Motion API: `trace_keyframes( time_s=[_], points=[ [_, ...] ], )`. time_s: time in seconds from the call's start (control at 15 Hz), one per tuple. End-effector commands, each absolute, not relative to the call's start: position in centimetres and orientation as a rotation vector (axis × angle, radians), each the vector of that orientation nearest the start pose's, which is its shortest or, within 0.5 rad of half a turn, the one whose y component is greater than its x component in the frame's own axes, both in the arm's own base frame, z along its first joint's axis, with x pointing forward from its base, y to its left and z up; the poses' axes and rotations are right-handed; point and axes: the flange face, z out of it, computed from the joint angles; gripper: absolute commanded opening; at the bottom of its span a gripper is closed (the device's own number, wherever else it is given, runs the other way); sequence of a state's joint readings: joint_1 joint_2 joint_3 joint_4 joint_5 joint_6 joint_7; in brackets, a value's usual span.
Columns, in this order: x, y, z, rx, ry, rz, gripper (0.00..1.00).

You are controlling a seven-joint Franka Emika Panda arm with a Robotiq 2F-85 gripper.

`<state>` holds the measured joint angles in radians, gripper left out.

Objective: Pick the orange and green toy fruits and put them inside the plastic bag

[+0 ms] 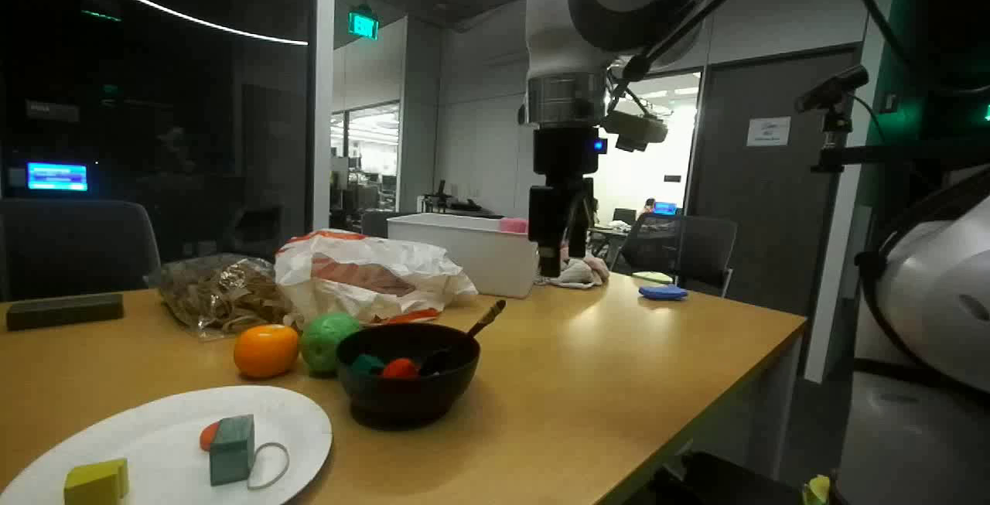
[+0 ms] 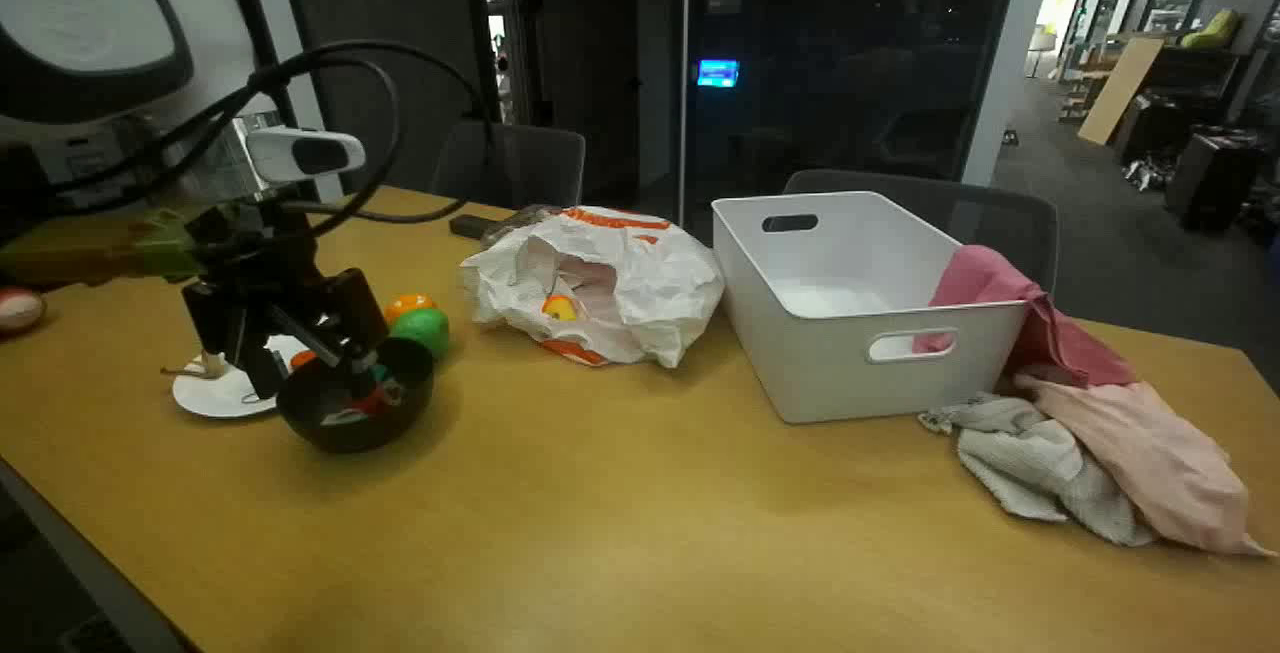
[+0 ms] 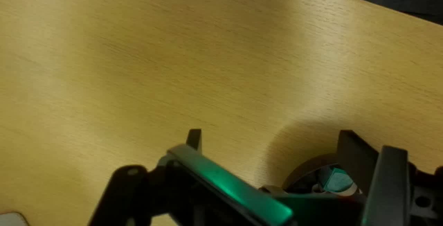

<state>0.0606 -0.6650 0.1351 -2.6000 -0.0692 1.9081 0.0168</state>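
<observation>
The jaws are released: their two sides stand well apart, and they hang pointing down over the worktop (image 3: 166,63). Lower down stands a dark bowl (image 1: 404,411), partly hidden behind them in the wrist view. It holds a green block (image 3: 338,181), an orange-red piece (image 1: 400,369) and a utensil (image 1: 486,319) whose handle rises past the rim. Just beside the bowl lies the green fruit (image 1: 325,344), and next to that the orange fruit (image 1: 266,351); both rest on the worktop, outside the white plastic bag (image 2: 660,283). Whether the two touch, I cannot tell. A white plate (image 1: 147,443) near the bowl bears a yellow block (image 1: 97,482) and a grey-green block (image 1: 232,451). The plastic bag lies near the fruits, crumpled and printed with orange; its mouth gapes in an exterior view, showing a yellow and orange thing (image 2: 559,308) too small to make out. Beside it, a clear bag (image 1: 224,292) holds a brown tangle. Past the plastic bag stands a white bin (image 2: 840,388), a pink cloth (image 2: 1080,343) draped over its corner; a grey cloth (image 2: 1045,473) and a pale pink cloth (image 2: 1150,453) lie beside it.
</observation>
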Motion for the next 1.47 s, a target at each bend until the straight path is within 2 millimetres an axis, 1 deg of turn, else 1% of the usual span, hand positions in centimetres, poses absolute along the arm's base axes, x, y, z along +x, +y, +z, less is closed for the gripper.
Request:
trace_keyframes(
  time_s=[0.0, 0.67, 0.8, 0.93, 1.07, 1.2, 1.33, 1.4],
  points=[
    [33.8, 6.3, 46.3, -3.280, -0.284, 0.029, 1.00],
    [33.8, 6.3, 46.5, -3.280, -0.284, 0.022, 1.00],
    [34.7, 7.2, 46.3, -3.262, -0.332, -0.019, 1.00],
    [36.0, 9.0, 46.4, -3.227, -0.428, -0.092, 1.00],
    [37.7, 10.9, 46.6, -3.178, -0.499, -0.175, 1.00],
    [39.7, 12.8, 46.6, -3.115, -0.505, -0.227, 1.00],
    [41.7, 14.8, 46.3, -3.068, -0.532, -0.260, 1.00],
    [43.0, 16.0, 45.8, -3.042, -0.541, -0.264, 1.00]
  ],
)
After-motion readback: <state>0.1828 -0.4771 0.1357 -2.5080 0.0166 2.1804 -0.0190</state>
